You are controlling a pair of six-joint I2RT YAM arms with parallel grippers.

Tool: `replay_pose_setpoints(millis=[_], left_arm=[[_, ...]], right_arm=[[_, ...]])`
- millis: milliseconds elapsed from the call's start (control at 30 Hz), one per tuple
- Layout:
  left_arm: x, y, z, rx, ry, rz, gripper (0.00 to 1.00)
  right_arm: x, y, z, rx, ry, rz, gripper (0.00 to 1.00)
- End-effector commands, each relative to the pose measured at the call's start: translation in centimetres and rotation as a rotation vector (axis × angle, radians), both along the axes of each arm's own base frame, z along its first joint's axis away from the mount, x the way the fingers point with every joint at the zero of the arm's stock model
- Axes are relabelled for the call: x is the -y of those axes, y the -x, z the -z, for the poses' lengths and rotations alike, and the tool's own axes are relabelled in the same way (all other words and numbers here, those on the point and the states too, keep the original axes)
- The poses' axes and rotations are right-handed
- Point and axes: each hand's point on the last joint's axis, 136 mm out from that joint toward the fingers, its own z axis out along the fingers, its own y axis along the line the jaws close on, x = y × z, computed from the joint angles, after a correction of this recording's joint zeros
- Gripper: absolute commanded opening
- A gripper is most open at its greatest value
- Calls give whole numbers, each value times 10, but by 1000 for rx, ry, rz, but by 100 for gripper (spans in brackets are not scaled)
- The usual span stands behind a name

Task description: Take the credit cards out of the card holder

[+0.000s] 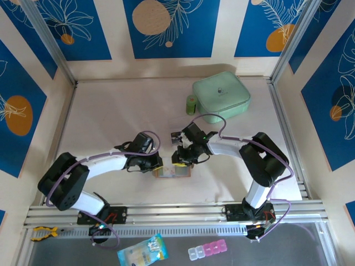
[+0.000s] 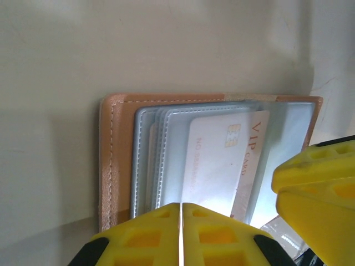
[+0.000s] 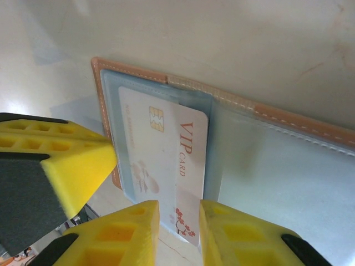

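On the table (image 1: 111,116), seen from above, the tan card holder (image 1: 172,172) lies spread open between the left gripper (image 1: 155,164) and the right gripper (image 1: 180,159), well apart from the mint-green zip pouch (image 1: 222,95). From the left wrist, that arm's yellow fingers (image 2: 138,244) are nearly closed with a thin gap at the holder's near edge, where clear sleeves (image 2: 166,149) fan over the leather and a white VIP credit card (image 2: 213,160) sits in one. From the right wrist, the other pair of fingers (image 3: 238,238) stands a narrow gap apart over the card's lower end, which reaches past the holder's edge.
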Motion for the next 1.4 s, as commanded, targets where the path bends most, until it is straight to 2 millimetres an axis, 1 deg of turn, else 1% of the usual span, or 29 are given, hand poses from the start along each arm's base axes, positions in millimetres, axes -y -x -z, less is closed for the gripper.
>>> replay_pose_setpoints(millis=[0,267,533,1133,1367], left_arm=[[3,0,-9,21,-7,23,8],[9,5,2,-15,-5,39,5],[0,9,11,-35,-52,33,4],[-1,12,14,-45,-58,32,3],[-3,12,15,-47,-62,29,3]], right_arm=[[-3,3,-3,-16,-44,-4,26],[2,4,4,-32,-32,8,25],[2,5,10,-51,-39,9,24],[-4,9,19,-95,-89,-2,22],[-3,9,22,-97,-77,1,21]])
